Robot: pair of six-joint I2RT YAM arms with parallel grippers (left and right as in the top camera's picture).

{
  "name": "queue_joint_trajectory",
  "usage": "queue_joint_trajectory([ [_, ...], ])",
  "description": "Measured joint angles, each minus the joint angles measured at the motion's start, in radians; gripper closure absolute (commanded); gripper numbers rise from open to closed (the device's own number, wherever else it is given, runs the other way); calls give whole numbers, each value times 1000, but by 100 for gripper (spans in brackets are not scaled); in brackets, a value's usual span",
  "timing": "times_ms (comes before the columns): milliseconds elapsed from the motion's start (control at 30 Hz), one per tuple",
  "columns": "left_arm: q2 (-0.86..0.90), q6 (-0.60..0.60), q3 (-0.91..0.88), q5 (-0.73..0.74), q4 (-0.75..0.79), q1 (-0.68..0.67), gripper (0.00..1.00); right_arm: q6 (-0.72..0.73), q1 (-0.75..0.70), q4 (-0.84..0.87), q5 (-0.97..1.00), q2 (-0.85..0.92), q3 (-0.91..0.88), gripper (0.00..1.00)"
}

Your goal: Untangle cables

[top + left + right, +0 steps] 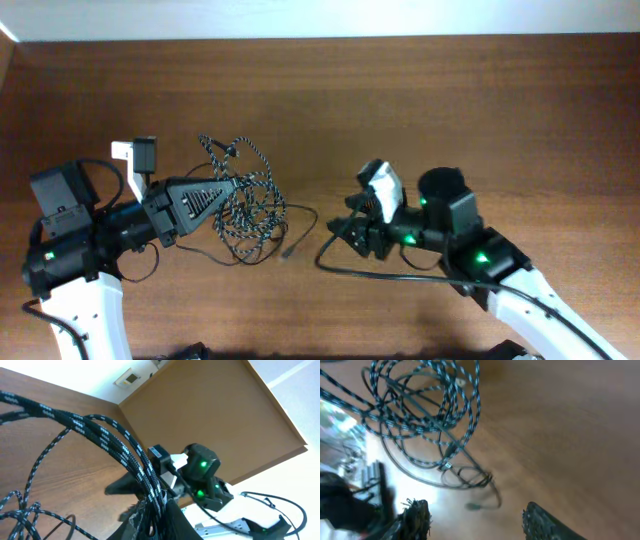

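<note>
Though the wall plate (pixel 129 378) is too small to read, the rest is plain: brown wood-grain table (pixel 450 100), white wall (pixel 300 15) along 12 o'clock. Speckled cord (pixel 250 205) hangs tangled with a thin black cord (pixel 300 238) at 9 o'clock of table centre. Left gripper (pixel 238 188) is clenched on speckled cord strands. Right gripper (pixel 476 510) is released, fingers wide apart, at 3 o'clock of the tangle.

**Right gripper open above a loose cord end**

The view is blurred. The right gripper (pixel 474 521) has its 2 fingers (pixel 417 517) spread apart, nothing between them. Beyond, above the wooden table (pixel 560 425), the speckled braided cord (pixel 427 410) hangs in tangled loops at upper left. A thin black cord (pixel 470 477) trails from it, ending at a small plug (pixel 473 506) near the fingers.
</note>
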Motion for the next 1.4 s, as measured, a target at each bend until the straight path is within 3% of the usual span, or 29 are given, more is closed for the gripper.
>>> queue_joint_trajectory([
  [100, 0, -26, 2, 3, -4, 0, 94, -128, 31, 209, -21, 178, -2, 47],
  [200, 0, -34, 3, 3, -4, 0, 96, -156, 32, 325, -141, 255, -4, 88],
  [233, 0, -37, 3, 2, -4, 0, 95, -169, 32, 344, -164, 276, -5, 96],
  [367, 0, -39, 4, -32, -36, 0, 92, -171, 29, 431, -190, 278, -6, 96],
  [433, 0, -42, 5, -193, -93, -1, 89, -147, -53, 471, -198, 230, -5, 96],
  [533, -1, -42, 6, -393, -117, -2, 89, 15, -274, 479, -206, 53, -5, 96],
  [567, -1, -42, 6, -445, -117, -3, 83, 54, -317, 478, -210, 18, -5, 96],
  [633, -2, -44, 6, -610, -120, -5, 58, 155, -414, 474, -231, -68, -5, 96],
  [667, -2, -42, 6, -661, -121, -6, 12, 177, -438, 473, -250, -95, -5, 96],
  [700, -2, -45, 6, -714, -120, -6, 1, 192, -454, 472, -278, -122, -5, 96],
  [933, -2, -89, 6, -792, -150, -6, 1, 286, -460, 467, -321, -168, -5, 96],
  [1033, -2, -106, -11, -792, -156, -6, 1, 430, -460, 629, -311, -165, -12, 96],
  [1100, -2, -108, -49, -774, -156, -6, 1, 560, -460, 757, -195, -163, -8, 96],
  [1233, -3, -110, -135, -600, -158, -6, 1, 695, -460, 747, 57, -94, -4, 96],
  [1300, -3, -110, -136, -577, -160, -6, 1, 713, -460, 602, 125, -37, 61, 96],
  [1400, -4, -110, -137, -568, -159, -6, 1, 662, -459, 205, 251, 34, 255, 96],
])
